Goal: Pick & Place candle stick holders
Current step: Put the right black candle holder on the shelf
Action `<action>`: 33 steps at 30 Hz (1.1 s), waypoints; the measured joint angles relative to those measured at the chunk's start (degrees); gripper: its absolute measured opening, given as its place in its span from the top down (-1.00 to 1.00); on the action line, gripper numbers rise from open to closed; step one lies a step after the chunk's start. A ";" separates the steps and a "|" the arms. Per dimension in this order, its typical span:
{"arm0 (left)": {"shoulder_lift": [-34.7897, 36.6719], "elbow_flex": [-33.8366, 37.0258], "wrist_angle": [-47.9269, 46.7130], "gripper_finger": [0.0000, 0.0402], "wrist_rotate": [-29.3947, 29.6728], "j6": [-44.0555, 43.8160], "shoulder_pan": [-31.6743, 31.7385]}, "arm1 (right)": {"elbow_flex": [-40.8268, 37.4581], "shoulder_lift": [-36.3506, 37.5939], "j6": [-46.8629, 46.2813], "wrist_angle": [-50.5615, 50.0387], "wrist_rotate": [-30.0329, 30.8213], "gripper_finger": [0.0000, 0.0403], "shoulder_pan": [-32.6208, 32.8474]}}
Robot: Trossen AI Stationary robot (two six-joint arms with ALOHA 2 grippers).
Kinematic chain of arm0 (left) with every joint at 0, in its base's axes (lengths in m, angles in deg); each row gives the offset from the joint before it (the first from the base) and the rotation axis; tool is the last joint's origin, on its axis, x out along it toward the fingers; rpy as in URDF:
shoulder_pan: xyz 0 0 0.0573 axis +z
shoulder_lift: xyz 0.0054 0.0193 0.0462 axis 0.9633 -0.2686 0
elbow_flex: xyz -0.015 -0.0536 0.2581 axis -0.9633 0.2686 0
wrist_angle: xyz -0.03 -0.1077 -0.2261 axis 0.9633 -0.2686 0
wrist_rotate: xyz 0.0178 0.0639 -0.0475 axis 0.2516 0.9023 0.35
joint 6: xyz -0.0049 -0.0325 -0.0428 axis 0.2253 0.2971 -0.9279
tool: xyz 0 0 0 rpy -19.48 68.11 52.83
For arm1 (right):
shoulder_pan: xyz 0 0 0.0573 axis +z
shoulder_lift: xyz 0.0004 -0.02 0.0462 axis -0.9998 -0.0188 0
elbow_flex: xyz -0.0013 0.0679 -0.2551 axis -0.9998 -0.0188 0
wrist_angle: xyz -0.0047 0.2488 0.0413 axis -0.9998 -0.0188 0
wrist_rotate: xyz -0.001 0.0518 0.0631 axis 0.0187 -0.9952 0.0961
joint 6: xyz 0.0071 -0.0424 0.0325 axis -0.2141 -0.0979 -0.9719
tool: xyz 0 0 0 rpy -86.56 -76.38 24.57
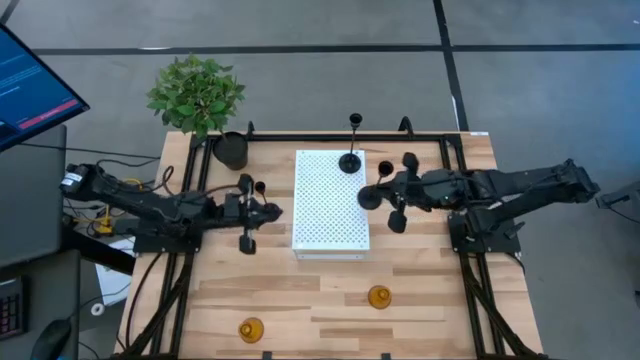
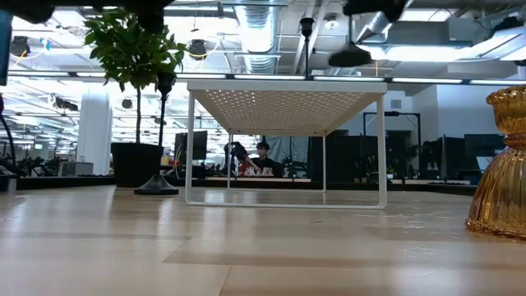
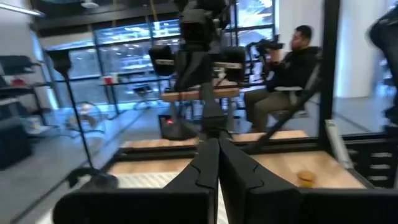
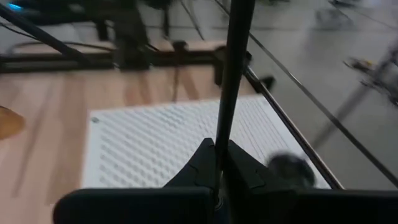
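Above rack edge, right gripper (image 4: 219, 163) clamping black holder (image 4: 231, 68)

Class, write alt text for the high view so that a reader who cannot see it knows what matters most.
Seen from above, the right gripper holds a black candle holder at the edge of a white perforated shelf where another black holder stands. The left gripper, jaws shut, waits left of the shelf. Two amber holders sit near the wooden table's front edge.

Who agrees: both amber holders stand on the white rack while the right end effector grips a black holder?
Not quite: the high view shows both amber holders on the wooden table, not on the white rack. The rest holds.
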State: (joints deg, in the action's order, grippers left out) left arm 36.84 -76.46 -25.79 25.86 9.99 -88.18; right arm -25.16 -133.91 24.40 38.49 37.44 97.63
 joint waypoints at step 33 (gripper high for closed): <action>-28.29 -27.40 -0.96 0.60 -27.69 -8.63 21.90 | 7.26 -18.47 6.78 8.68 -20.27 1.00 -11.46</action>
State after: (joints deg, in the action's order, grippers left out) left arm 8.55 -103.85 -26.75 -1.83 1.36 -66.28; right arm -17.90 -152.38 31.18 47.18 17.17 86.17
